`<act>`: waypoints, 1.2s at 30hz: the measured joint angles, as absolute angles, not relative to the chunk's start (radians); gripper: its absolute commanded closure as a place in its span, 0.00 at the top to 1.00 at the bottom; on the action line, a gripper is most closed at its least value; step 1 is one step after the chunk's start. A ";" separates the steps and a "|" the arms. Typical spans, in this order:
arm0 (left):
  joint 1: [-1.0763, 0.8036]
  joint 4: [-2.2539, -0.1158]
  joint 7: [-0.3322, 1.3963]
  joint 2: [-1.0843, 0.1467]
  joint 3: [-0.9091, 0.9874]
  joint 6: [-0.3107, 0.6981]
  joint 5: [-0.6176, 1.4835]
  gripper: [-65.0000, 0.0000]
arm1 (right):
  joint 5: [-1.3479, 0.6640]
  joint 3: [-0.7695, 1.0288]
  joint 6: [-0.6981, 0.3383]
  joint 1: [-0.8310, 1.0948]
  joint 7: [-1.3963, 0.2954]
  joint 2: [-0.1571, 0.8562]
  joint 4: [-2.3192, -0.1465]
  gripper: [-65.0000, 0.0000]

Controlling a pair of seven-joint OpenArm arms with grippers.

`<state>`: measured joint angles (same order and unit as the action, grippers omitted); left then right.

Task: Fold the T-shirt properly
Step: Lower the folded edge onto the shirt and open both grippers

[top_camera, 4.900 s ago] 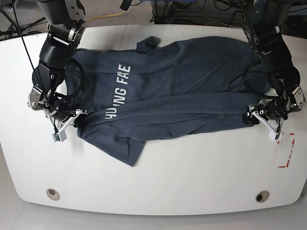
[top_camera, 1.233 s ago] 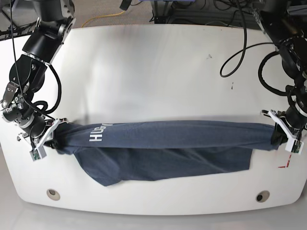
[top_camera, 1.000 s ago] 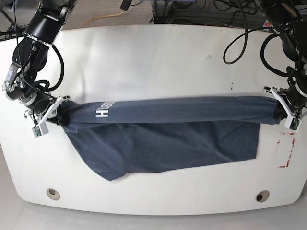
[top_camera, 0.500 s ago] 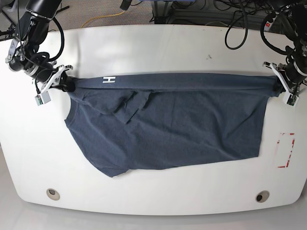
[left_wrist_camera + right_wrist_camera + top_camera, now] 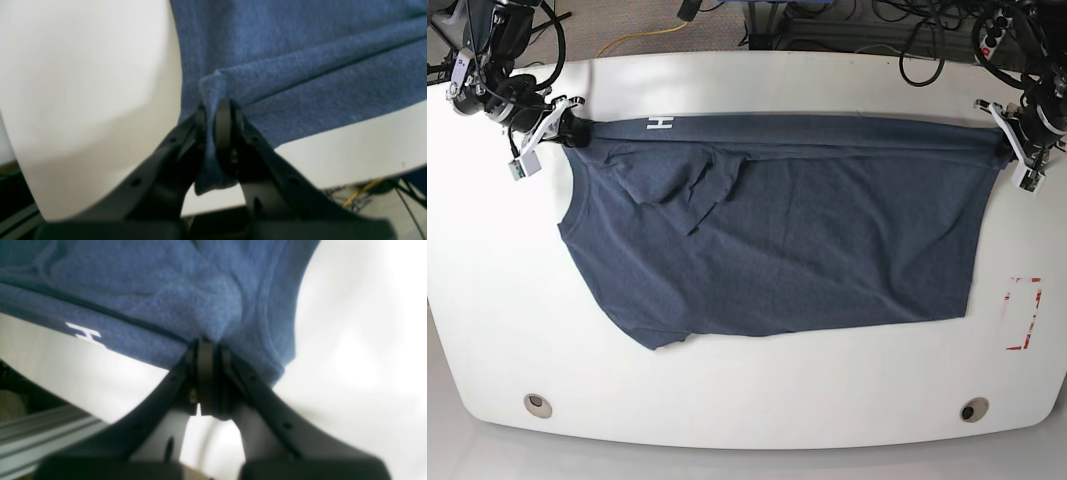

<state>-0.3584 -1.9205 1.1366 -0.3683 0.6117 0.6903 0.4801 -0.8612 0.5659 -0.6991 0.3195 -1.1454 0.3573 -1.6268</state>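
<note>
Both arms have dragged the T-shirt [image 5: 777, 235] back across the counter [image 5: 747, 395], spreading it nearly flat (one sleeve still crumpled). The left gripper [image 5: 210, 116] and right gripper [image 5: 206, 350] have jaws pinching its far edge, ready for folding.

On the table [image 5: 757, 400] we list the T-shirt [image 5: 777, 240], spread across its middle and far half, top edge drawn in a line near the far rim. At that line's ends: right gripper [image 5: 560, 127] on the base view's left, left gripper [image 5: 1005, 152] on its right.
</note>
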 measured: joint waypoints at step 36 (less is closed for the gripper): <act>0.021 -1.512 1.075 -0.367 0.372 0.701 0.240 0.37 | -0.842 0.563 -0.698 0.045 -1.137 0.340 -1.379 0.16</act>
